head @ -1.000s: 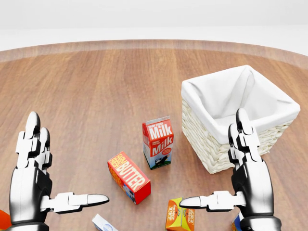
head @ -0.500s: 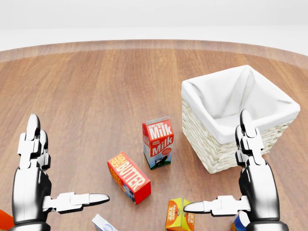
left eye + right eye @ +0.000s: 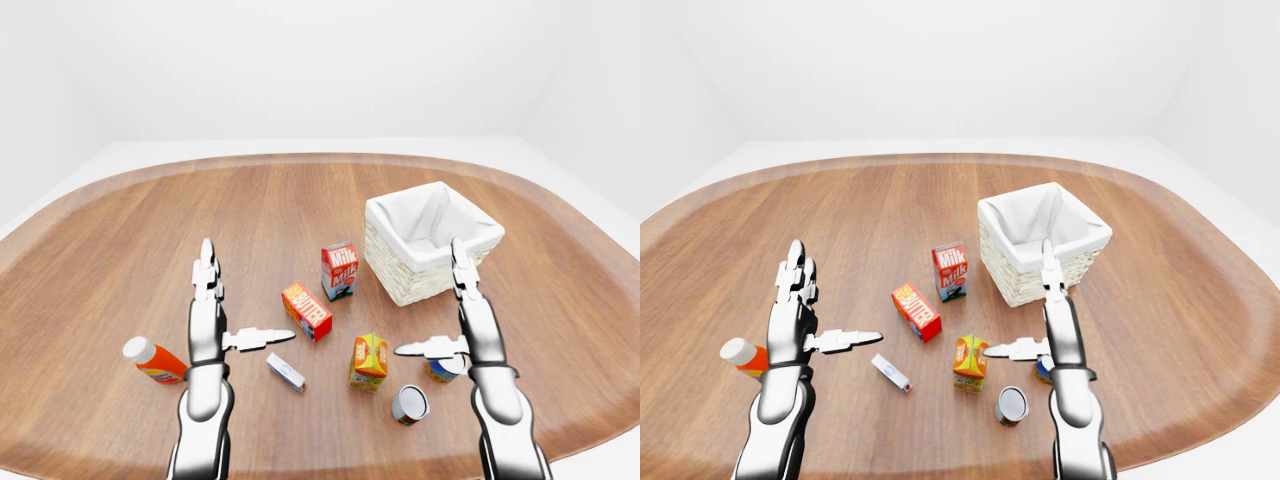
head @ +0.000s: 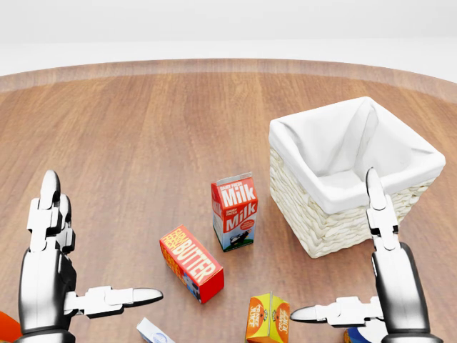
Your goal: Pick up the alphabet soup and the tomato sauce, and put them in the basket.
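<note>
Both robot hands, left robot hand (image 3: pixel 207 325) and right robot hand (image 3: pixel 470 325), are hovering open over the wooden surface (image 3: pixel 120 250), the right one partly hiding a blue-labelled can (image 3: pixel 441 369) that the head view is cutting off, beside a can lying on its side (image 3: pixel 409 404) and near the basket (image 3: pixel 432 242), labels unreadable

Milk carton (image 4: pixel 234 211): showing "Milk" twice in white on red, one above the other, standing just left of the basket (image 4: pixel 325 214).
Butter box (image 4: pixel 191 262): reading "BUTTER" in white on red-orange, lying left of and below the basket.
Orange carton (image 4: pixel 267 319): bearing small print too blurred to read, below the basket.
</note>
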{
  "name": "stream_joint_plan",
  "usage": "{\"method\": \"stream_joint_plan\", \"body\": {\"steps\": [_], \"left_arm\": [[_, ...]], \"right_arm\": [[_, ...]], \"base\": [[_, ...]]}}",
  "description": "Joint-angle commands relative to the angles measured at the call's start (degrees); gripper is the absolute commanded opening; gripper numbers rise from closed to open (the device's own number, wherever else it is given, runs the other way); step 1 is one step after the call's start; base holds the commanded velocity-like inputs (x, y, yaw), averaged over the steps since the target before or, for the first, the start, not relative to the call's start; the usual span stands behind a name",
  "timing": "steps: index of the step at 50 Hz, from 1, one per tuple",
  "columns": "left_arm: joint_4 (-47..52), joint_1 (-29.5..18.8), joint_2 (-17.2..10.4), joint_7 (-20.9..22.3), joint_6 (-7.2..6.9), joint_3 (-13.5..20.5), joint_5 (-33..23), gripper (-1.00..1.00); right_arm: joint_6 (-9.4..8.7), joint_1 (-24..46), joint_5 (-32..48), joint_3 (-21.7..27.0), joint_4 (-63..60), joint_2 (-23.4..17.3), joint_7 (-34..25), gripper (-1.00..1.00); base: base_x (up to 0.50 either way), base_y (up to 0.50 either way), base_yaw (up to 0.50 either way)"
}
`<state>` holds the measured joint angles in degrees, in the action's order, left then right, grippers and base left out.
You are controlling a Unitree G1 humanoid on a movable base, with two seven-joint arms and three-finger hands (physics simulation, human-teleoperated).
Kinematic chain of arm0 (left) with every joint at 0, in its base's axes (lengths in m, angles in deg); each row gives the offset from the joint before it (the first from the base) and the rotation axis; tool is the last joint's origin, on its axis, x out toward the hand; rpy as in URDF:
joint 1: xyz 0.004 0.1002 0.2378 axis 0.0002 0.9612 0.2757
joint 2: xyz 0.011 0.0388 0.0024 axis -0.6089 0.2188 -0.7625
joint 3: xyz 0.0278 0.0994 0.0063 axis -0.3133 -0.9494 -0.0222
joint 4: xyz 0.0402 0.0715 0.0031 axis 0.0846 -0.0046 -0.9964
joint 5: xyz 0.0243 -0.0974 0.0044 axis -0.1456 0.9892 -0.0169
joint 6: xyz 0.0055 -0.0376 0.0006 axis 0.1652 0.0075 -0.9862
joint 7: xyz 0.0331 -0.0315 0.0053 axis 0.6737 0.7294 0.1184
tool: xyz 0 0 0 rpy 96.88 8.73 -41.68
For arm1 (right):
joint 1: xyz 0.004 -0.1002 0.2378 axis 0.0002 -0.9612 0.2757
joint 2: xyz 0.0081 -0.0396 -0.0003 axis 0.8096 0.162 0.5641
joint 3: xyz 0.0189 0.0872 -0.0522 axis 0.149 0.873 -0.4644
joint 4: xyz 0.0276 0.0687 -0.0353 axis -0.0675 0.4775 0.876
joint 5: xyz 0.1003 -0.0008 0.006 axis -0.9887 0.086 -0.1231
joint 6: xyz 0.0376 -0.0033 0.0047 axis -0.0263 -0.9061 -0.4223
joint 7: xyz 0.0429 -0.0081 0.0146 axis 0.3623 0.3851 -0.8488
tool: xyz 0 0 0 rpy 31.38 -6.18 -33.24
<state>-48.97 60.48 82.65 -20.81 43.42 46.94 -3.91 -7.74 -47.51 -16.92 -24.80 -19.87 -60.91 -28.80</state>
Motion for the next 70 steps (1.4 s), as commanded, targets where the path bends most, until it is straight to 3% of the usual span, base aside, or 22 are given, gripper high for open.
{"method": "stream_joint_plan", "body": {"steps": [1, 19, 32, 57, 70], "left_arm": [[0.48, 0.09, 0.03, -0.03, 0.00, 0.07, -0.07, 1.00], [-0.18, -0.14, -0.02, -0.04, 0.00, 0.17, -0.06, 1.00], [0.51, -0.45, -0.03, -0.01, 0.00, 0.21, -0.02, 1.00], [0.15, -0.36, -0.07, 0.07, 0.00, 0.29, -0.01, 1.00], [-0.50, -0.33, -0.09, -0.02, 0.00, 0.14, -0.32, 1.00]], "right_arm": [[0.00, -0.45, 6.76, 1.60, 0.12, -0.69, -0.32, 1.00], [0.00, -3.52, 13.51, 2.76, -3.81, -0.47, -4.06, 1.00], [0.00, -4.02, 24.22, 4.42, -2.05, -1.10, -2.45, 1.00], [0.00, -6.48, 37.10, 6.06, -1.89, -1.58, -0.71, 1.00], [0.00, -7.76, 38.72, 5.90, -1.72, -1.59, -0.72, 1.00]], "base": [[0.00, 0.00, 0.00], [0.00, 0.00, 0.00], [0.00, 0.00, 0.00], [0.00, 0.00, 0.00], [0.00, 0.00, 0.00]]}}
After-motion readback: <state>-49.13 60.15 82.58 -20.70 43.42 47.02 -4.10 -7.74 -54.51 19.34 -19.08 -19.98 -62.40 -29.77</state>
